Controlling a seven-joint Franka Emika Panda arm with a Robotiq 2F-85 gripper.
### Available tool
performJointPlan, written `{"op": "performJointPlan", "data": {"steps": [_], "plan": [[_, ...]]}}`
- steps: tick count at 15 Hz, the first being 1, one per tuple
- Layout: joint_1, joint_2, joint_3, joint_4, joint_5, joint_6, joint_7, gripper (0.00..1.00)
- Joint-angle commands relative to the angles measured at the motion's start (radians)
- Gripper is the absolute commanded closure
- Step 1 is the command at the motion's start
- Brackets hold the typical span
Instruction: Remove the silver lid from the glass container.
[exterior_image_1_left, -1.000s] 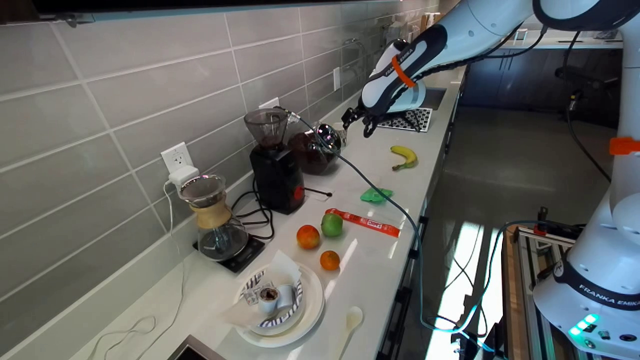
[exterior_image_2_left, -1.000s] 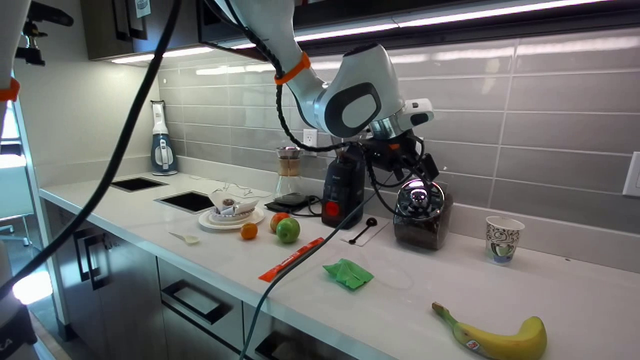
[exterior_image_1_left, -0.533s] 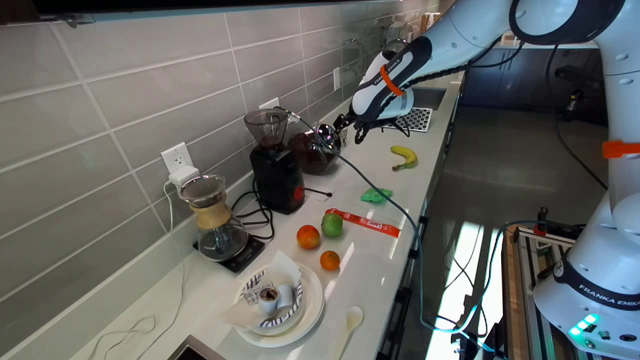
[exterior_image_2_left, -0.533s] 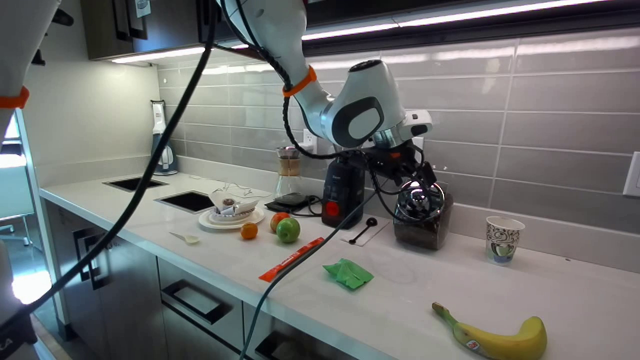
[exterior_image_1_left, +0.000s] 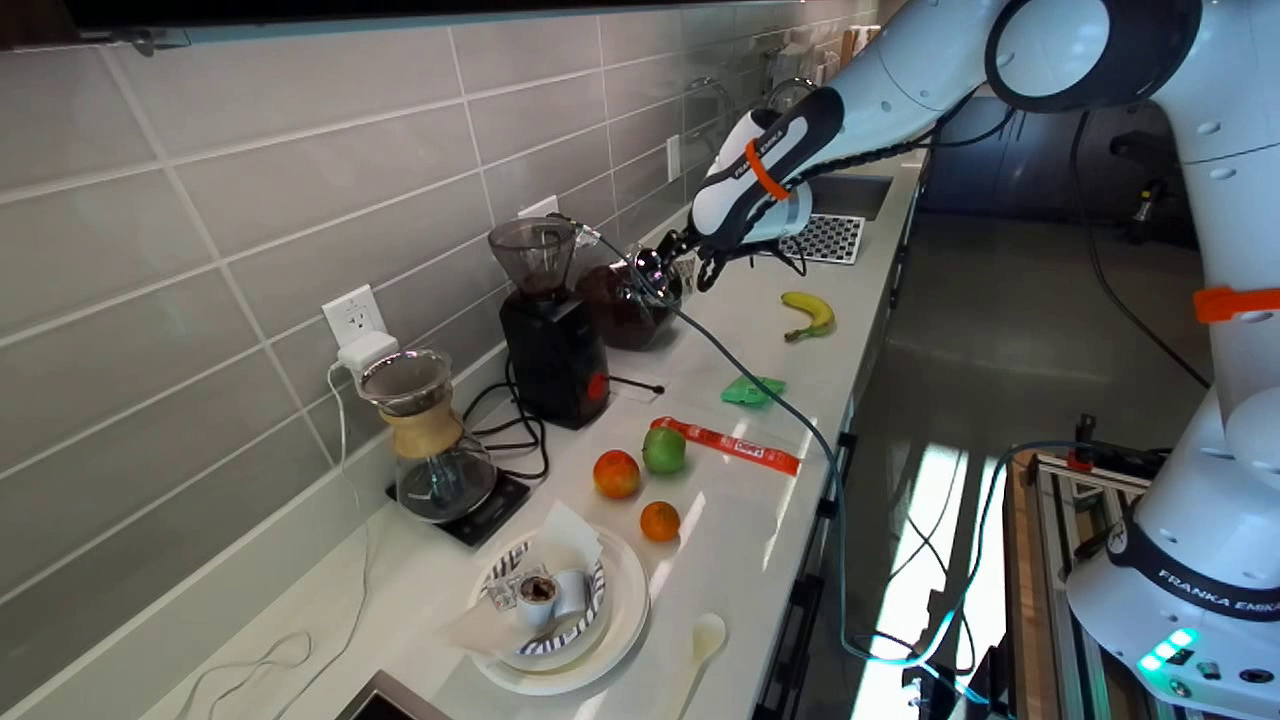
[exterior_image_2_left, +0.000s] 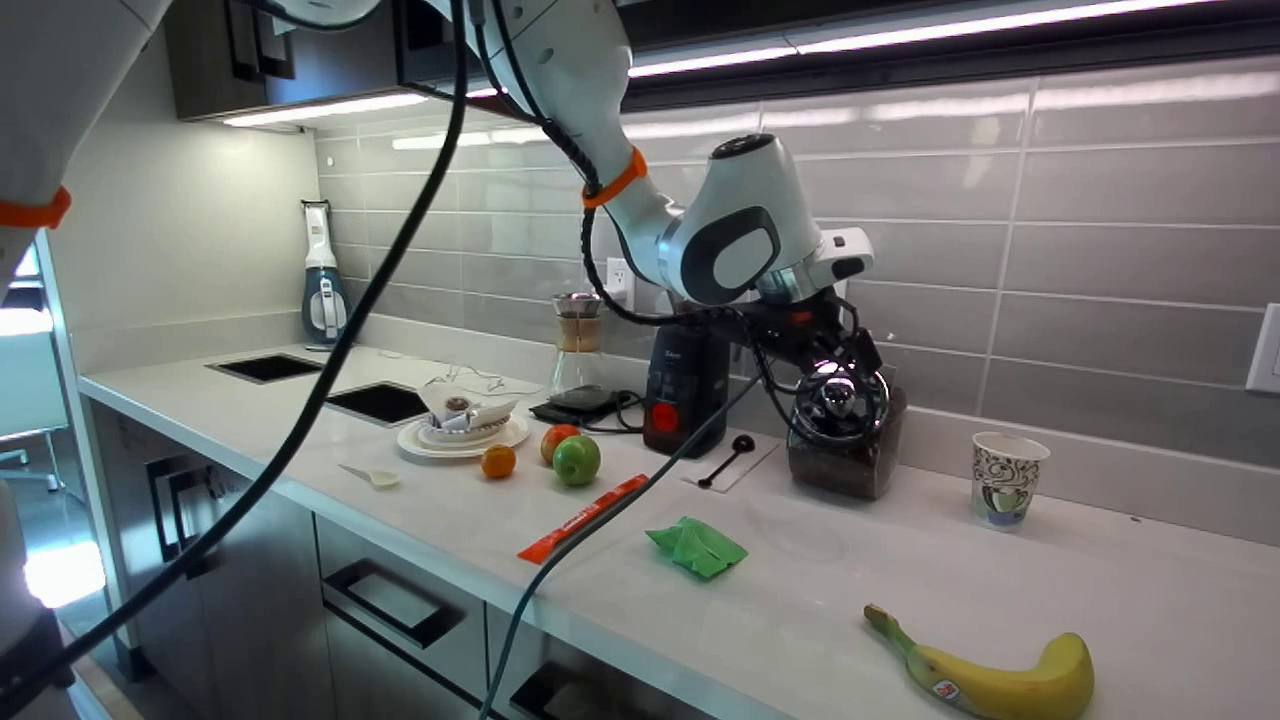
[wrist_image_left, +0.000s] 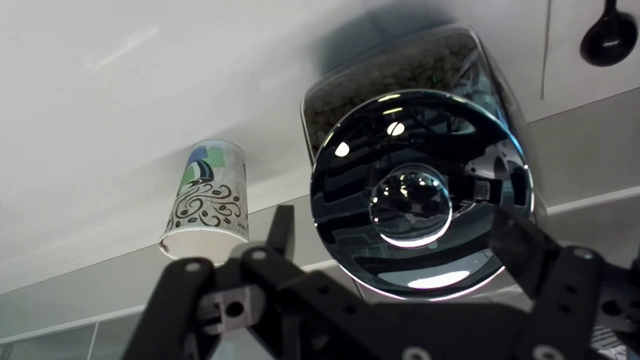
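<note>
The silver lid (wrist_image_left: 411, 205) is a shiny round metal lid with a small round knob. It sits on the tilted mouth of the squat glass container (wrist_image_left: 390, 65), which holds dark beans. In both exterior views the lid (exterior_image_1_left: 652, 268) (exterior_image_2_left: 838, 402) faces outward on the container (exterior_image_1_left: 618, 312) (exterior_image_2_left: 845, 470), beside the black grinder. My gripper (wrist_image_left: 395, 222) is open, with its fingers apart at either side of the lid in the wrist view. The right finger overlaps the lid's edge in that picture; I cannot tell whether it touches. In an exterior view the gripper (exterior_image_1_left: 690, 262) is right at the lid.
The black grinder (exterior_image_1_left: 555, 350) stands close beside the container. A patterned paper cup (exterior_image_2_left: 1008, 480) stands on the container's other side. A blue cable (exterior_image_1_left: 760, 385) hangs across the counter. A black scoop (exterior_image_2_left: 730, 462), green wrapper (exterior_image_2_left: 698, 548) and banana (exterior_image_2_left: 990, 670) lie nearby.
My gripper has moved down and closer to the lid, with the arm lowering and shifting along. The fingers stay apart. The lid and container have not visibly moved.
</note>
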Motion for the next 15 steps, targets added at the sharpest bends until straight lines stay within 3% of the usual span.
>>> {"op": "performJointPlan", "data": {"steps": [1,3,6,7,12,14,15], "plan": [[0.012,0.043,-0.01,0.038,-0.016,0.024,0.037,0.0],[0.015,0.05,-0.01,0.047,-0.015,0.022,0.044,0.05],[0.019,0.06,-0.012,0.06,-0.015,0.021,0.056,0.22],[0.02,0.063,-0.013,0.063,-0.016,0.02,0.059,0.32],[0.027,0.079,-0.023,0.077,-0.018,0.029,0.074,0.08],[0.031,0.085,-0.027,0.081,-0.018,0.028,0.083,0.04],[0.033,0.088,-0.028,0.082,-0.017,0.03,0.087,0.1]]}}
